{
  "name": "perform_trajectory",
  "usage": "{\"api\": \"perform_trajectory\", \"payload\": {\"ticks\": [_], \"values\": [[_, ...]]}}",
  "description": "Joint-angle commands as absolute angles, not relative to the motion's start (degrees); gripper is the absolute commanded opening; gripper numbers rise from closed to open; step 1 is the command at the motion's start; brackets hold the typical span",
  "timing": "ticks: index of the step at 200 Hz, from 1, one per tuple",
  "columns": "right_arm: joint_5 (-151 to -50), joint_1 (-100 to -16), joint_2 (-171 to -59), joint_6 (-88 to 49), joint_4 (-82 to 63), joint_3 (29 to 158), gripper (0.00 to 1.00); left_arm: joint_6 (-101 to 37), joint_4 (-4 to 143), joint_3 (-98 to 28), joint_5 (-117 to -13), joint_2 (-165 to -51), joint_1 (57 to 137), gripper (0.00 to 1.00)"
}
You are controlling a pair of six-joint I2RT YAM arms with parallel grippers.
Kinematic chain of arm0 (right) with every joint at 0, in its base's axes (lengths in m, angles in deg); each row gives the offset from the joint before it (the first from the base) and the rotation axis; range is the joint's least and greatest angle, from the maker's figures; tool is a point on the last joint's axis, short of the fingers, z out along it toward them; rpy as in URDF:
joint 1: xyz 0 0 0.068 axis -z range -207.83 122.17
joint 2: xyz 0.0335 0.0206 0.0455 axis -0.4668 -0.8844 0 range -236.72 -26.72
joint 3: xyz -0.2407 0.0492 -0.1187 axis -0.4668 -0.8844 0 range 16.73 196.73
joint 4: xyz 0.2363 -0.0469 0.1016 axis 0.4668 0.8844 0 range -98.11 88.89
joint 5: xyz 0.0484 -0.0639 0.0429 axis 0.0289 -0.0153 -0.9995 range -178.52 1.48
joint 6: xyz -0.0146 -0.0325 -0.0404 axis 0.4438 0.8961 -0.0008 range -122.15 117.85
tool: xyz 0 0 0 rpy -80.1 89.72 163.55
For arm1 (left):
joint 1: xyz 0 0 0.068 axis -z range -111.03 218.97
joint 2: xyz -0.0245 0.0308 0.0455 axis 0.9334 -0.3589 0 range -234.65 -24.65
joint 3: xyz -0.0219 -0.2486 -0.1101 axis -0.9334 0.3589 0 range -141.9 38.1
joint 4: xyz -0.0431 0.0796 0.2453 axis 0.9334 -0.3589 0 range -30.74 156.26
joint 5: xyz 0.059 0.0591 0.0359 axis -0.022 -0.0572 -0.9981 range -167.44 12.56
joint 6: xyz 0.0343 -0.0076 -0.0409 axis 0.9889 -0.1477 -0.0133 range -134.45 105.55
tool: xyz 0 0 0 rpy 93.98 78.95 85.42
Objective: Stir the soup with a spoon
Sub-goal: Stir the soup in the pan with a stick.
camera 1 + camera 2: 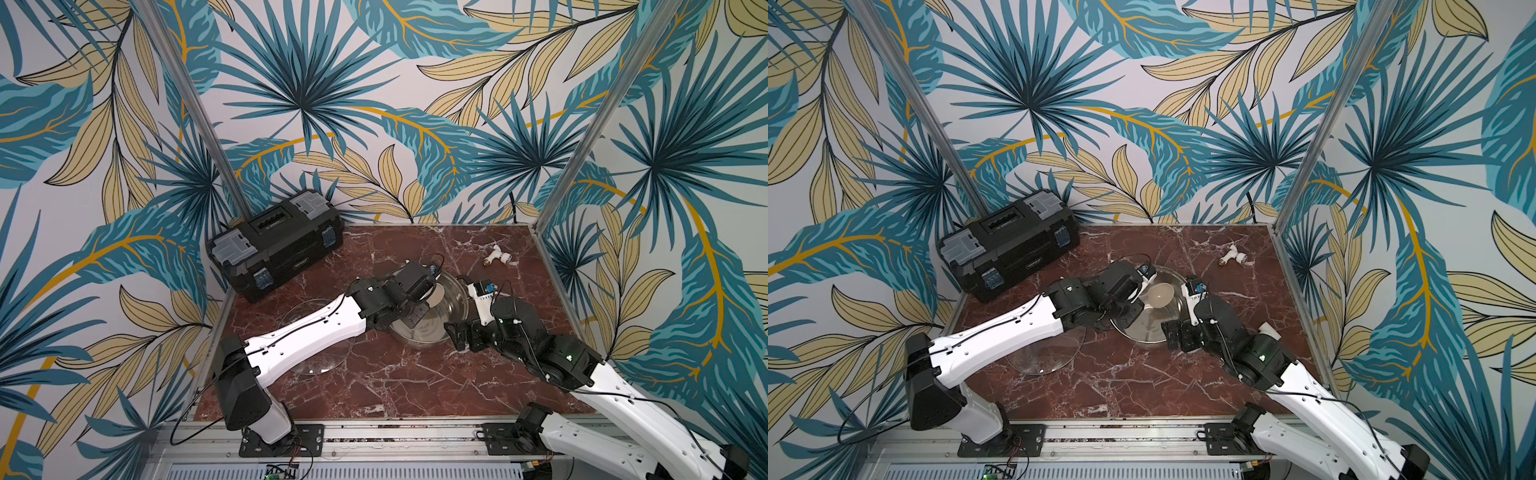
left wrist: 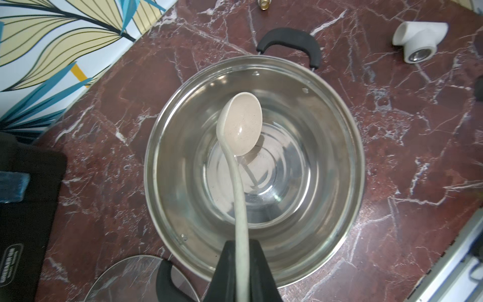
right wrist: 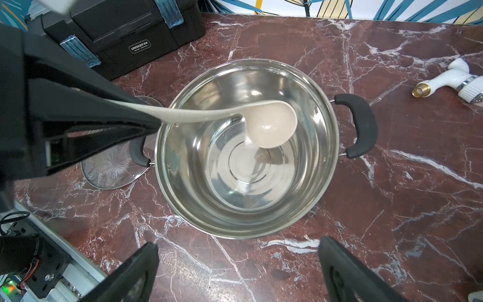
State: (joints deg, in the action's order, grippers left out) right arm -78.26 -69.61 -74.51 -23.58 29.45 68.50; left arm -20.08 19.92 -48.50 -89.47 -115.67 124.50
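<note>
Left pincer (image 2: pixel 241 247) clamps ladle (image 2: pixel 241 123) handle, bowl inside steel pot (image 2: pixel 326 170); right pincer (image 3: pixel 237 243) spread wide beside it

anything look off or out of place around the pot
Nothing spilled or damaged. Two oddities: the pot shows only bare steel, no soup visible under the ladle, and a white pipe fitting lies on the table near its far right corner.
</note>
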Motion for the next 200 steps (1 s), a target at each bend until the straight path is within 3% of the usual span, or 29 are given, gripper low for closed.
{"api": "perform_trajectory", "payload": {"ticks": [1, 54, 139, 200], "values": [[-77.4, -69.7, -73.8, -23.5, 30.3, 69.0, 0.99, -20.6, 21.3, -51.5, -84.4, -115.7, 125.0, 0.0], [-77.9, -69.7, -74.4, -23.6, 29.8, 69.1, 0.99, -22.6, 13.2, -49.6, -81.5, -113.5, 125.2, 0.0], [-78.7, -69.7, -74.7, -23.9, 29.4, 68.8, 0.99, -24.1, 4.2, -49.2, -94.6, -110.0, 124.8, 0.0], [-77.6, -69.7, -73.8, -24.2, 29.4, 68.4, 1.0, -24.3, 11.3, -54.6, -100.3, -113.8, 124.7, 0.0]]}}
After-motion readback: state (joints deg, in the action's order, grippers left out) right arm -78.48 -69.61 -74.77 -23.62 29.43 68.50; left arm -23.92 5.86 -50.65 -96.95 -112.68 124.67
